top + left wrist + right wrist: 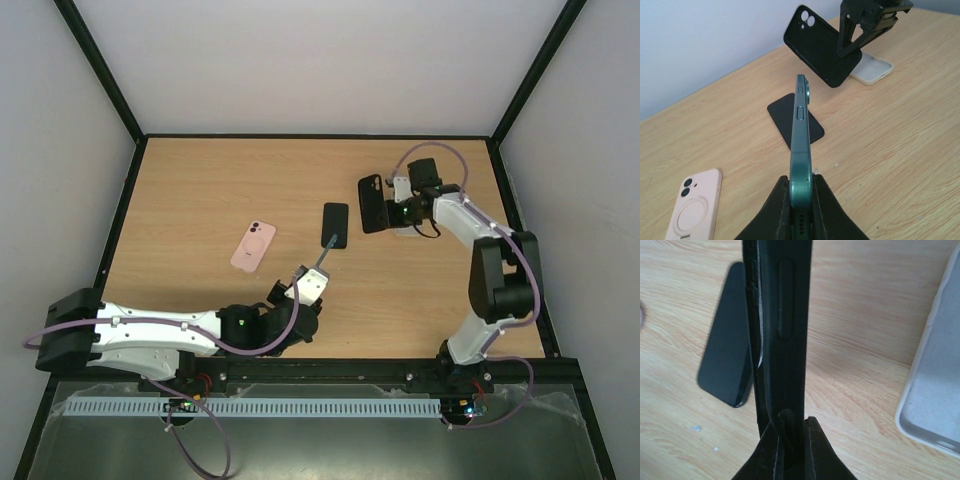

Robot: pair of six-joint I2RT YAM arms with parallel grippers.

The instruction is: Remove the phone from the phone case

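My left gripper (312,280) is shut on the bottom end of a dark green phone (322,257), held on edge above the table. In the left wrist view the phone (801,125) rises from between my fingers (801,182). My right gripper (393,211) is shut on a black phone case (373,203), held upright, apart from the green phone. The left wrist view shows the case's back (822,47) with its camera cutout. In the right wrist view the case (782,315) stands edge-on, its wall pinched in my gripper (790,422).
A black phone (335,225) lies flat between the two grippers; it also shows in both wrist views (790,117) (727,360). A pink case (253,246) lies to the left. A white case (410,231) lies under the right gripper. A black frame borders the table.
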